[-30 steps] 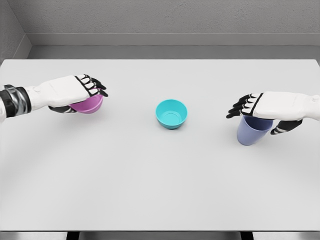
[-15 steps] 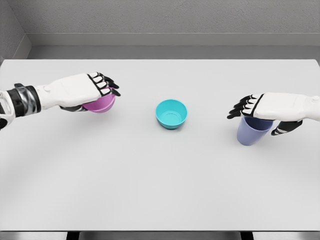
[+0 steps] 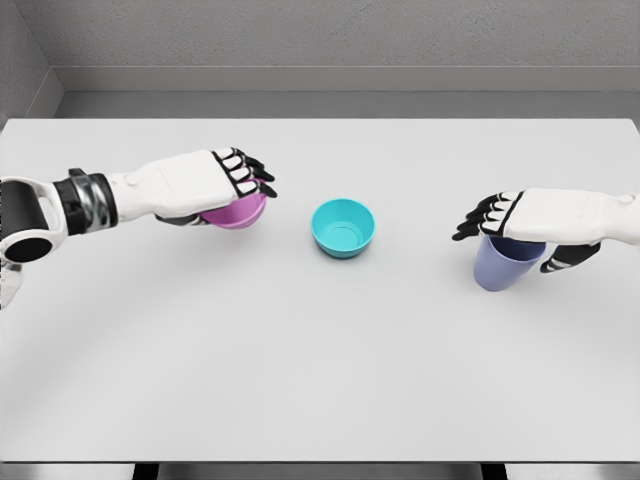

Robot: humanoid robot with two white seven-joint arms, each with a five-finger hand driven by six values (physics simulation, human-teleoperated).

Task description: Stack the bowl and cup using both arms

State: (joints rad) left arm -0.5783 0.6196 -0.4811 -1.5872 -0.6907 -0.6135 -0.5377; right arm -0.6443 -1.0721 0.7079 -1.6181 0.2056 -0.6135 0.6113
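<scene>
My left hand (image 3: 232, 190) is shut on a pink bowl (image 3: 238, 212), gripping it from above and holding it just left of a teal bowl (image 3: 342, 227) that sits upright at the table's middle. Most of the pink bowl is hidden under the palm. On the right, my right hand (image 3: 525, 232) is open over a lavender cup (image 3: 503, 263), which stands upright on the white table (image 3: 320, 360).
A grey wall runs behind the table's far edge. The table's front edge lies near the bottom of the view.
My left hand has carried the pink bowl to the right, toward the teal bowl. The right hand and the lavender cup have barely moved.
</scene>
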